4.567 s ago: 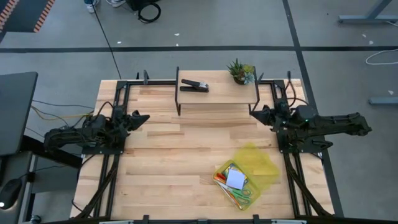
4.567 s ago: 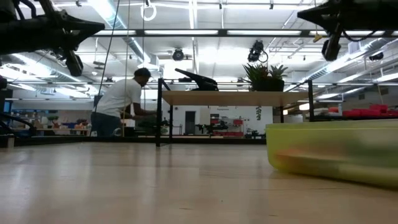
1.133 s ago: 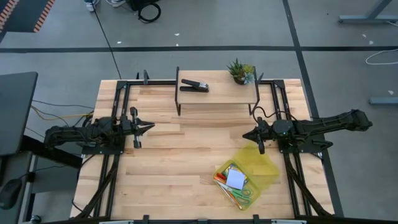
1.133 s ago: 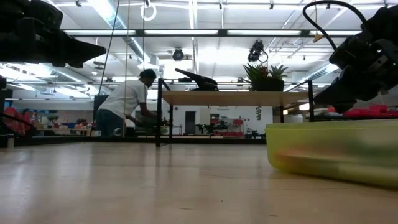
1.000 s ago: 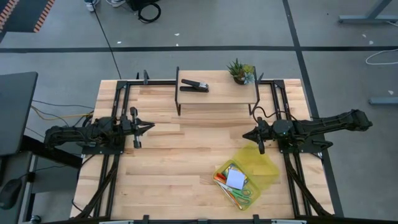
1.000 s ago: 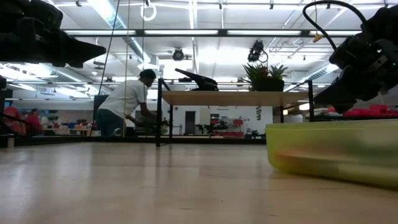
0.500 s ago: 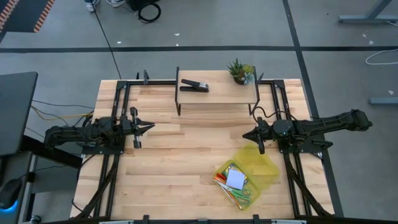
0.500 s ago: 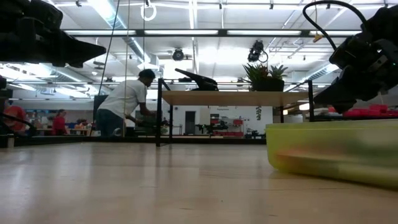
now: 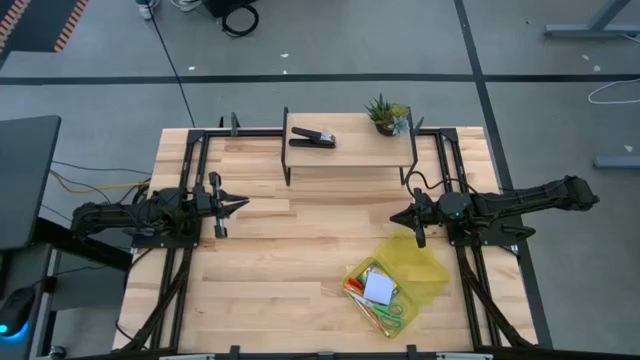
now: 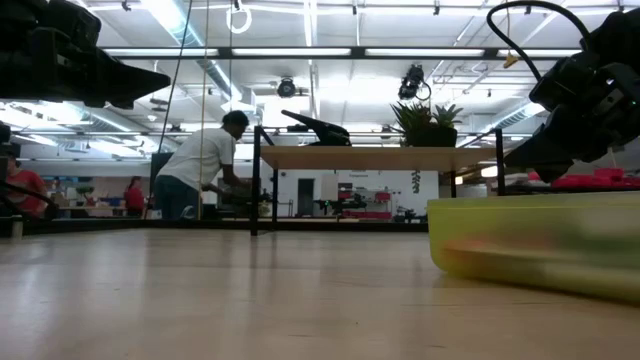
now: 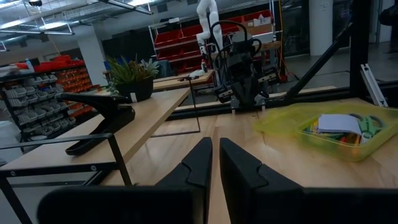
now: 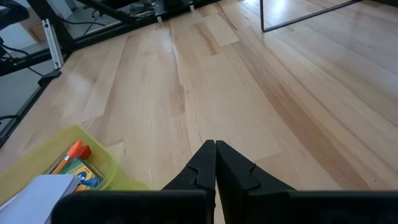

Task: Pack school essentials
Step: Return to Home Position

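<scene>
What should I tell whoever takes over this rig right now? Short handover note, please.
Left gripper: shut, empty, above the table's left side.
Right gripper: shut, empty, near the yellow box's open lid.
Notepad, scissors and pencils lie inside the box.
Stapler and plant sit on the shelf, not for packing.
Packing looks done. Left: possibly shutting the lid and parking both arms.

Overhead, table-level, two wrist views (all share table (image 9: 300, 250))
</scene>
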Robot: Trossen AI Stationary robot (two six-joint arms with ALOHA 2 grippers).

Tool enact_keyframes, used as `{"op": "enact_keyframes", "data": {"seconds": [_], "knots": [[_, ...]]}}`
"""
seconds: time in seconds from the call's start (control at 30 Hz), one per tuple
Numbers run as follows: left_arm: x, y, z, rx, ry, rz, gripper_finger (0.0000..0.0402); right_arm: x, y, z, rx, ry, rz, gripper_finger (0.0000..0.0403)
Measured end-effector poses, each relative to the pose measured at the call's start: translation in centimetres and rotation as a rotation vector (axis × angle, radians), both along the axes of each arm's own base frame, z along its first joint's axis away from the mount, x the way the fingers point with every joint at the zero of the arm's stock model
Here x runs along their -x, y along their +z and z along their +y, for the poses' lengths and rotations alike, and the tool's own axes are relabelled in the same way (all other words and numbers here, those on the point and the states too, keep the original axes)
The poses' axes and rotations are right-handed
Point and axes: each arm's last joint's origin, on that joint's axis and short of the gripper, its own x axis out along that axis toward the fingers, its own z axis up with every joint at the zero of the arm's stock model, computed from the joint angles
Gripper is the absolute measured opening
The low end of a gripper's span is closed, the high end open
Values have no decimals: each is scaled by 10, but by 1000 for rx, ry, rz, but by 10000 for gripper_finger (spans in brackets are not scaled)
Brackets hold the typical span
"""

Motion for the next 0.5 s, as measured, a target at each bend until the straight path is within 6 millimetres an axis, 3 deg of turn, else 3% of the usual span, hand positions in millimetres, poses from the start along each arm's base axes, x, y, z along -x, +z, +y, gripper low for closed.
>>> {"op": "enact_keyframes", "data": {"seconds": [0.5], "knots": [[0,0,0,0,0,0,34,0,0,0,0,0,0,15]]}}
